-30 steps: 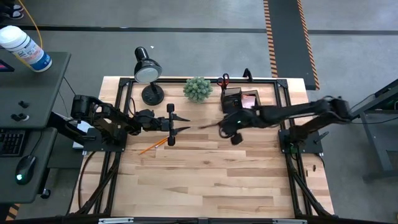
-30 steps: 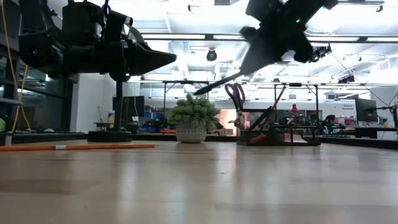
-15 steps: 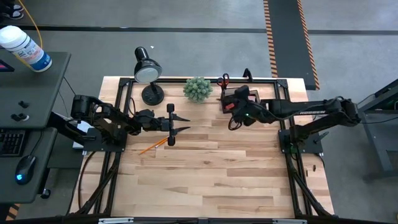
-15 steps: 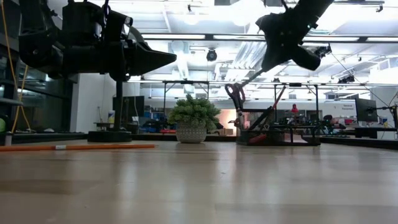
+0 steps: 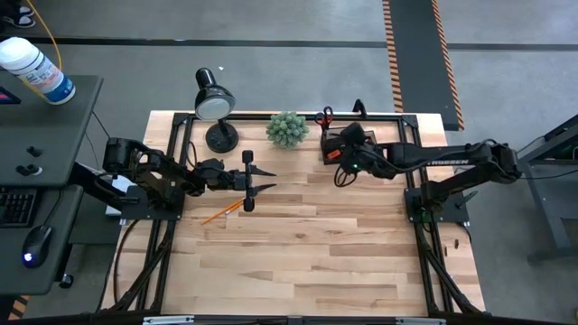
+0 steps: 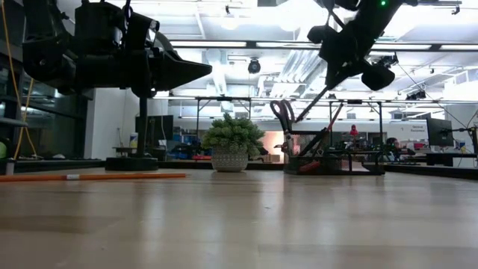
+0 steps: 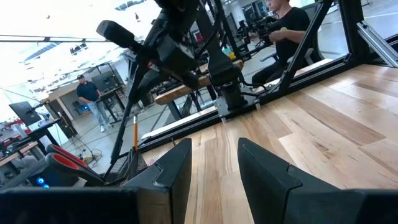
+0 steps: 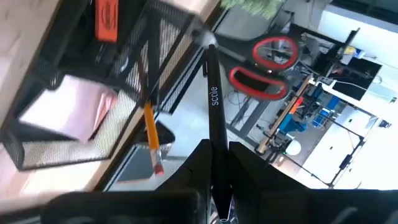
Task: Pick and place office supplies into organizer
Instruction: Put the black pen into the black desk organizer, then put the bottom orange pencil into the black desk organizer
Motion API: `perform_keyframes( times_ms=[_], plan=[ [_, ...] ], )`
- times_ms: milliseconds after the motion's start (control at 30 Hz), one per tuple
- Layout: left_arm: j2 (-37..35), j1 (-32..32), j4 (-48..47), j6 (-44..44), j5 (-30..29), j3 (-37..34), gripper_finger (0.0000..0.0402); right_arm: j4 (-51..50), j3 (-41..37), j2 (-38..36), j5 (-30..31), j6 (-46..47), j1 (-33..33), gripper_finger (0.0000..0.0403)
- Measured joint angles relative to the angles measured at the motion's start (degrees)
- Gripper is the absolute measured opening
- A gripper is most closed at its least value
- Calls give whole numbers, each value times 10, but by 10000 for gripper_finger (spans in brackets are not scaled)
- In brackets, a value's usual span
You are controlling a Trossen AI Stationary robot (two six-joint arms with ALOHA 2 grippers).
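Right wrist view: the right tool [image 8: 214, 163] was clamped on a black pen [image 8: 214, 112], its long axis running straight out from between the fingers toward the organizer [image 8: 127, 74]. The pen tip sat at the mesh rim of the taller cup section, so the coming move, as I judged it, turned on keeping that axis in line with the cup opening just ahead and lowering along it. An orange pencil [image 8: 150, 134] already stood in the cup, beside the pen's line. Red-handled scissors [image 8: 267, 65] stood at the far side of the cup. A pink sticky-note pad [image 8: 68, 115] lay in a low tray compartment, with a small red eraser [image 8: 107, 14] in another.

High view: the right tool [image 5: 347, 161] was over the organizer [image 5: 336, 137] at the back of the wooden surface [image 5: 307, 244]. The left tool [image 5: 262, 179] hung well apart, fingers set narrowly apart and holding nothing, with two more pencils [image 5: 222, 211] lying loose on the surface just beside it. The left arm was the nearer one to those pencils.

Materials: the organizer was black wire mesh, rigid and boxy. The pen was smooth, slim and hard, and likely to slip or pivot in the fingers if the tip caught the mesh. The surface was pale planked wood.
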Motion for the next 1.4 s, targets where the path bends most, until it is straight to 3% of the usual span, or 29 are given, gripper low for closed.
perform_keyframes(
  times_ms=[367,667,1200,1400],
  plan=[
    [0,0,0,0,0,0,117,-4,0,3,-29,-52,-36,27],
    [0,0,0,0,0,0,117,3,0,51,-35,-95,-58,29],
    [0,0,0,0,0,0,117,76,0,80,-36,-146,-64,100],
    [0,0,0,0,0,0,117,117,0,80,13,-144,-63,123]
  ],
)
